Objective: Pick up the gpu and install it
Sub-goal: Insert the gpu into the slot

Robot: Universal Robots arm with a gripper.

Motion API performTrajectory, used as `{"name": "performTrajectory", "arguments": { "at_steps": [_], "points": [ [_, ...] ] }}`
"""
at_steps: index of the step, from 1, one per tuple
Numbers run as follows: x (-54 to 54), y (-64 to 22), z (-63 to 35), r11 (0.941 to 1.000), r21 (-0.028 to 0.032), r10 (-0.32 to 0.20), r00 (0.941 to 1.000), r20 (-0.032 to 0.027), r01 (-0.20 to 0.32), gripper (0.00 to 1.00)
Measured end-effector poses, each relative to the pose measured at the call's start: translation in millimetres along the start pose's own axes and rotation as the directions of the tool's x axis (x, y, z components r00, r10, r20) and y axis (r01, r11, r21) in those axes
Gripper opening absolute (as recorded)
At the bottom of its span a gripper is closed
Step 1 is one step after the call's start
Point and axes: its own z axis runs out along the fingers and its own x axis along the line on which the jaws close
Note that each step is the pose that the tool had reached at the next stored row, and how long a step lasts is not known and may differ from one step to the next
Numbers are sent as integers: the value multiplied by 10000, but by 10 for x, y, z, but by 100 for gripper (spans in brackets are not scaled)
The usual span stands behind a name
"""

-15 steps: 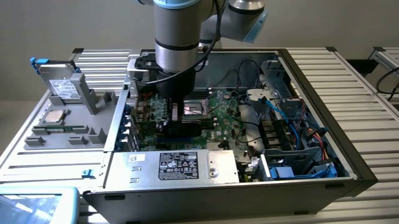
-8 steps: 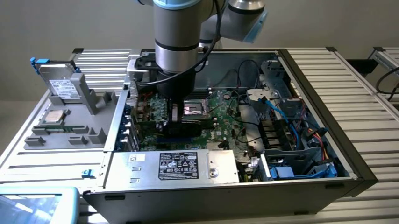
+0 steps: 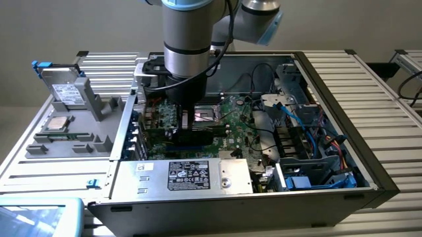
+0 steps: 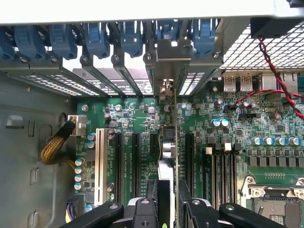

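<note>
The gpu (image 3: 197,134) stands on edge inside the open computer case (image 3: 369,163), low over the green motherboard (image 3: 231,133). My gripper (image 3: 191,126) is shut on it from above. The wrist view shows the gpu (image 4: 175,142) edge-on as a thin green line running between the black expansion slots (image 4: 135,164). Its silver bracket (image 4: 166,61) sits at the rear slot openings, under the blue latches (image 4: 164,28). My gripper (image 4: 173,206) clamps the card with one black finger on each side. Whether the card's edge is seated in a slot stays hidden.
A silver power supply (image 3: 191,175) lies at the case's near side. Blue cables and drive bays (image 3: 310,123) fill the exterior view's right. A grey tray with a hard drive (image 3: 66,94) stands outside the case. A white slot (image 4: 99,159), the CPU socket (image 4: 280,199) and a red-black wire (image 4: 278,78) flank the card.
</note>
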Motion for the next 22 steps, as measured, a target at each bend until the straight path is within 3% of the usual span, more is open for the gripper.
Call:
{"name": "performTrajectory", "arguments": {
  "at_steps": [7, 12, 22],
  "points": [
    [11, -43, -13, 10000, 2, -9, 10000, 5, 9, 28],
    [15, -42, -13, 10000, -2, -23, 9998, 185, 23, 28],
    [20, -22, -11, 10000, -13, -31, 9996, 293, 32, 28]
  ]
}}
